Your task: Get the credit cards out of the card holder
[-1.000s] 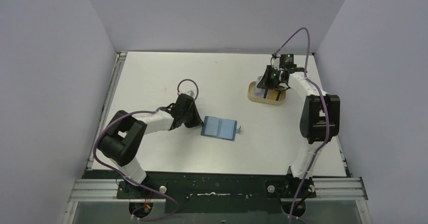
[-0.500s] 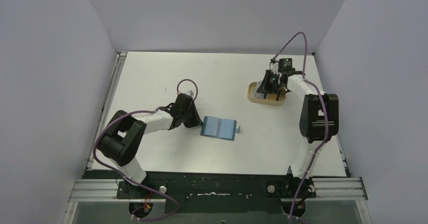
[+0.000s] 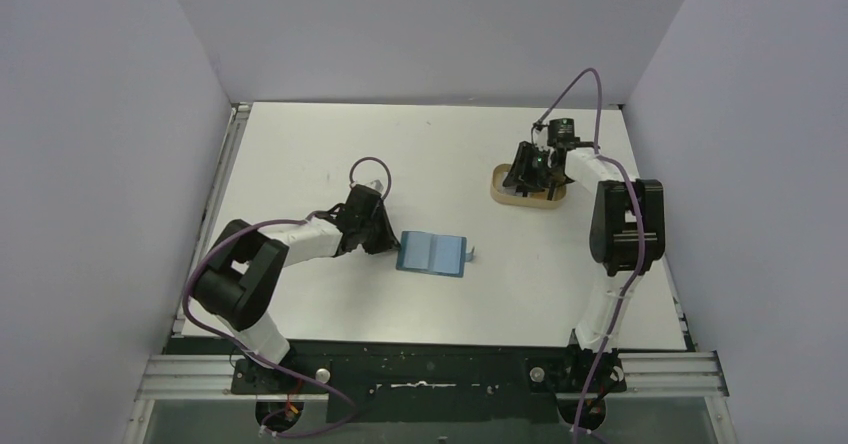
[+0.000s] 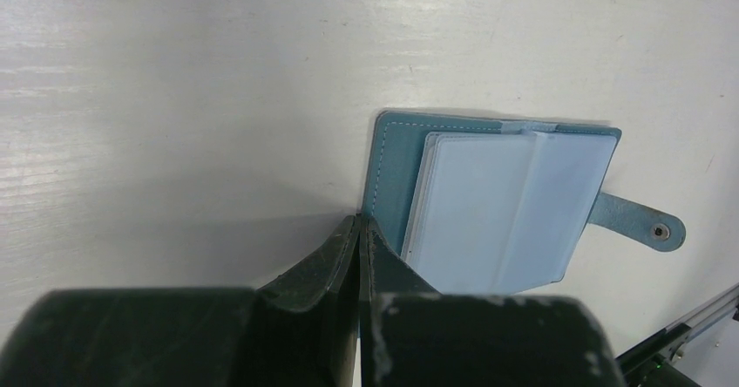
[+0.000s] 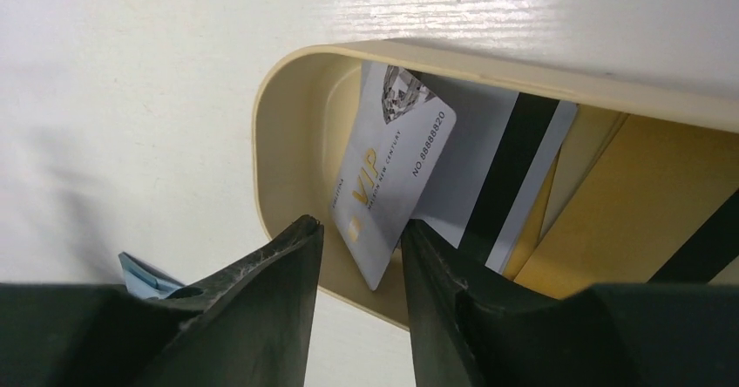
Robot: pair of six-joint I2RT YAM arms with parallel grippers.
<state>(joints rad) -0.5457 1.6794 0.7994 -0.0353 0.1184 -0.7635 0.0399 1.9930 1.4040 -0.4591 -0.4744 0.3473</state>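
The teal-blue card holder (image 3: 432,252) lies open on the table, its pale clear sleeves (image 4: 497,204) showing and its snap tab (image 4: 640,221) pointing right. My left gripper (image 3: 386,240) is shut, its tips (image 4: 359,223) pressed against the holder's left edge. My right gripper (image 3: 524,174) is open over the tan tray (image 3: 527,196). A whitish VIP credit card (image 5: 392,169) leans in the tray between my right gripper's (image 5: 362,226) jaws. A white card with a black stripe (image 5: 514,169) lies beneath it.
The tan tray's rim (image 5: 288,82) also holds gold cards (image 5: 627,204) at its right side. Grey walls enclose the table on three sides. The holder's blue edge (image 5: 144,274) shows low left in the right wrist view.
My right gripper has come down lower over the tray. The card holder has moved slightly left. My left arm has barely moved.
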